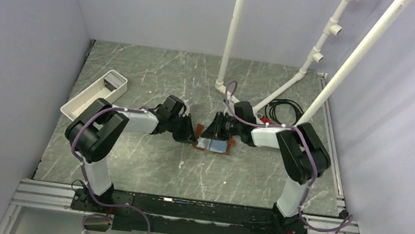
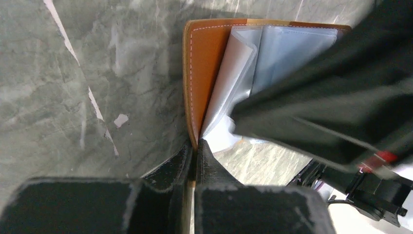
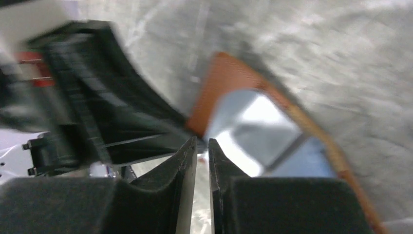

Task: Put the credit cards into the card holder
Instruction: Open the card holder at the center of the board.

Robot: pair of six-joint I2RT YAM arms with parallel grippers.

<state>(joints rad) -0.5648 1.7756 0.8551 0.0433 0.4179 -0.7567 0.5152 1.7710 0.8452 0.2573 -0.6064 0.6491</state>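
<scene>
Where both arms meet at mid-table: card holder (image 2: 207,58) lying open on the grey marbled table (image 1: 143,163), clear sleeves (image 2: 229,83) fanned up inside the orange-brown leather.
Left gripper (image 2: 196,146): fingers pressed together, clamped on the near leather edge of the card holder, beside the white stitching.
Right gripper (image 3: 202,145): fingers nearly together, only a thin pale slit between; impossible to tell whether anything is pinched; tips just over the card holder's corner, facing the other arm.
Clear sleeves (image 1: 214,146): pale blue, inside the open card holder, directly below the right fingers.
White tray (image 1: 93,96): well apart, at far left.
</scene>
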